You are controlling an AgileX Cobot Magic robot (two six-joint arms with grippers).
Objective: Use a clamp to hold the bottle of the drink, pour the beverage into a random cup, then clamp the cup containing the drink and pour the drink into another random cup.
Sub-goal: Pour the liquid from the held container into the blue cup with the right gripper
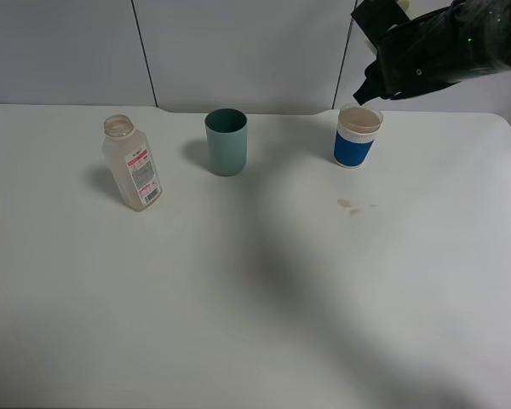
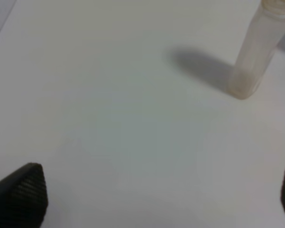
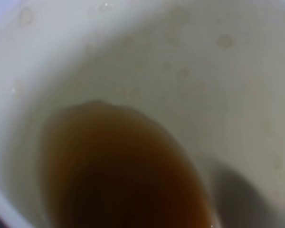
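Observation:
My right clamp (image 1: 383, 72) hangs at the back right, just above the rim of the short clear cup with the blue band (image 1: 355, 141), whose clear upper part looks tan. The right wrist view is filled by the inside of the pale yellow-green cup (image 3: 190, 61), tilted, with brown beverage (image 3: 123, 171) pooled in it; the clamp is shut on this cup. The bottle (image 1: 133, 166) stands uncapped at the left and looks nearly empty. The bottle (image 2: 256, 52) also shows in the left wrist view, well ahead of my open left gripper (image 2: 154, 194), which holds nothing.
A dark teal tumbler (image 1: 226, 141) stands between the bottle and the blue-banded cup. Small brown spill marks (image 1: 349, 204) lie on the white table (image 1: 255, 307) in front of the blue-banded cup. A wall runs along the table's far edge.

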